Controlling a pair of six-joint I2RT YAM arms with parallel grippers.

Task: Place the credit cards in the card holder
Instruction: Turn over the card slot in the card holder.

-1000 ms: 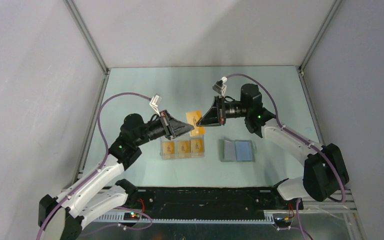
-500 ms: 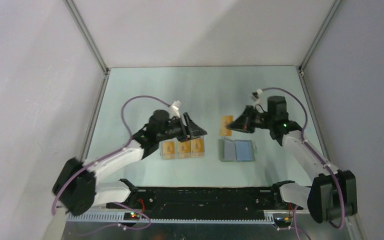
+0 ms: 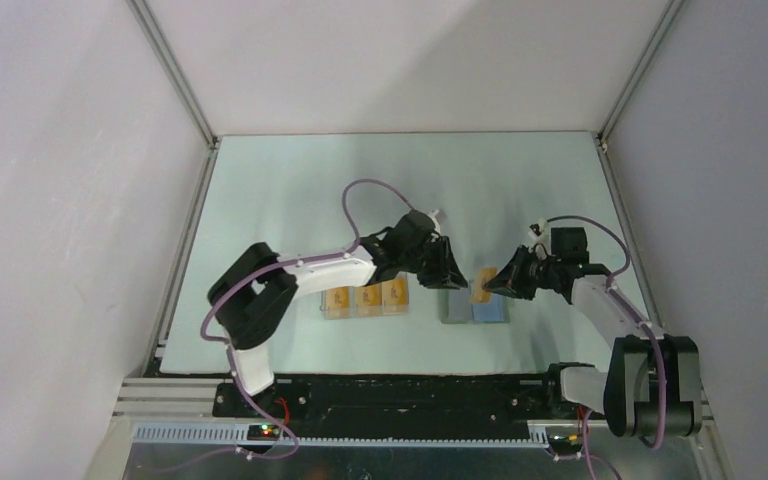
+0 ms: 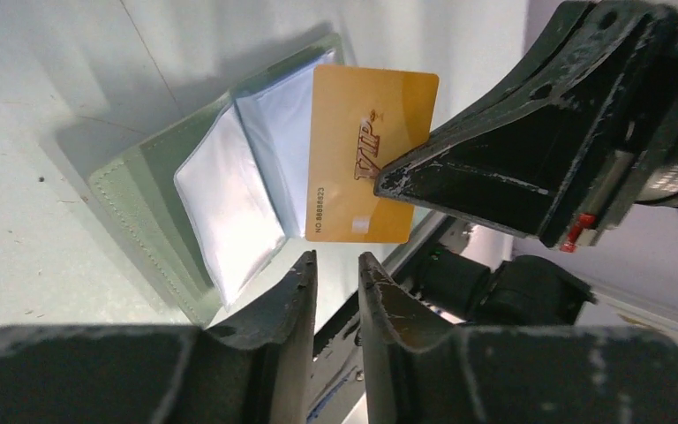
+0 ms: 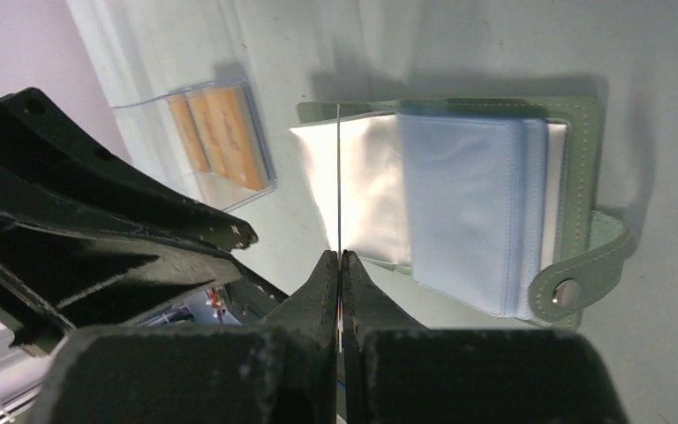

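The left gripper point(image 4: 335, 261) hovered with its fingers narrowly parted and empty, the open grey-green card holder point(image 4: 132, 203) lying just beyond their tips, its pale blue sleeves point(image 4: 229, 212) fanned upward. To the right, the right gripper point(image 5: 340, 256) pinched an orange VIP card point(image 4: 362, 150) by one edge, poised ahead of its fingertips over those sleeves. With nothing pinning the card holder, the card could likely miss a pocket mouth, buckle a limp sleeve or shove the card holder aside.

The table point(image 3: 290, 180) in front of me is pale green and evenly lit. Plain grey walls point(image 3: 60, 200) close it in at nine, twelve and three o'clock. Aluminium posts point(image 3: 172, 70) rise from the far corners, and a black rail point(image 3: 410, 392) runs along six.
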